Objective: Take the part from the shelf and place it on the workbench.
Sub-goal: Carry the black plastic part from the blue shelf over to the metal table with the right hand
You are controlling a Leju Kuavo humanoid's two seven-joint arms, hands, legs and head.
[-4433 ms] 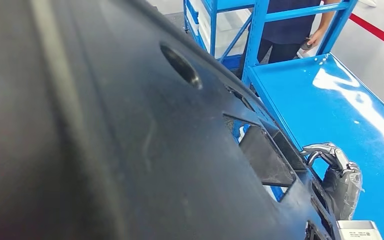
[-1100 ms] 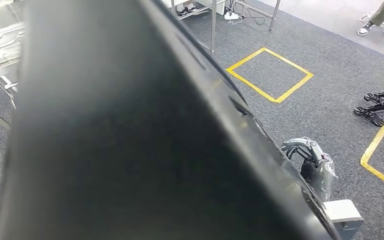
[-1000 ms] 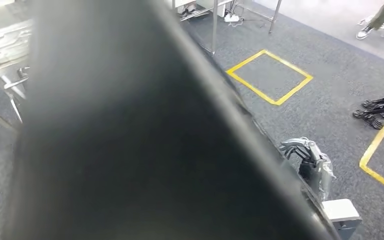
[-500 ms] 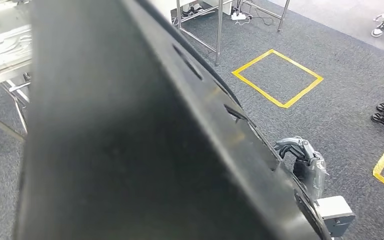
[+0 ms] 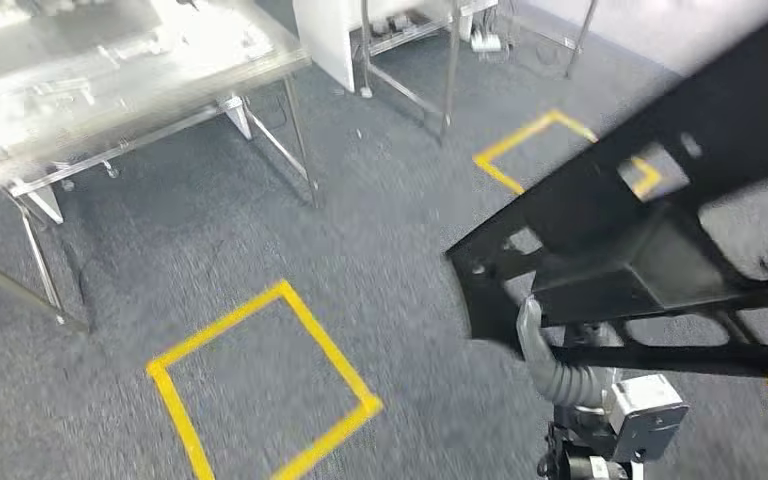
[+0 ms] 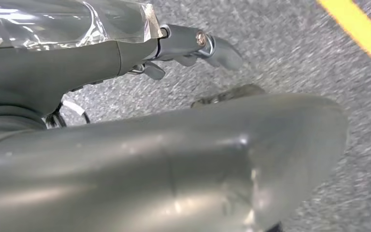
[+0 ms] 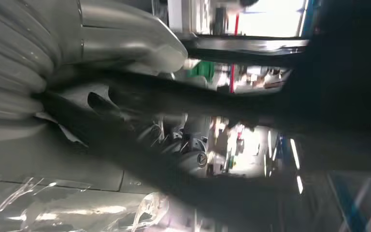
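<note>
Part: large black moulded panel [image 5: 650, 240] with cut-out openings, held in the air above the grey carpet floor [image 5: 380, 250]; it slants from the right robot hand up toward the upper right of the head view, and touches neither the floor nor the counter.
Right robot hand: [image 5: 545, 345] reaches up from the lower right of the head view, under the lower end of the part; the right wrist view shows its thumb [image 7: 130, 46] on one face of a dark bar of the part [image 7: 270, 116] and its grey fingers [image 7: 125, 108] curled on the other face, so it clamps the part.
Left robot hand: [image 6: 125, 159] seen close over the carpet in the left wrist view; the thumb fills most of that view, a finger [image 6: 198, 46] extends beyond it; it is open and holds nothing.
Counter: metal-legged counter [image 5: 140, 90] with pale items on top, upper left of the head view, well apart from the part.
Floor markings: yellow tape square [image 5: 260, 390] on the carpet near the lower centre; a second yellow square [image 5: 520, 150] partly behind the part.
</note>
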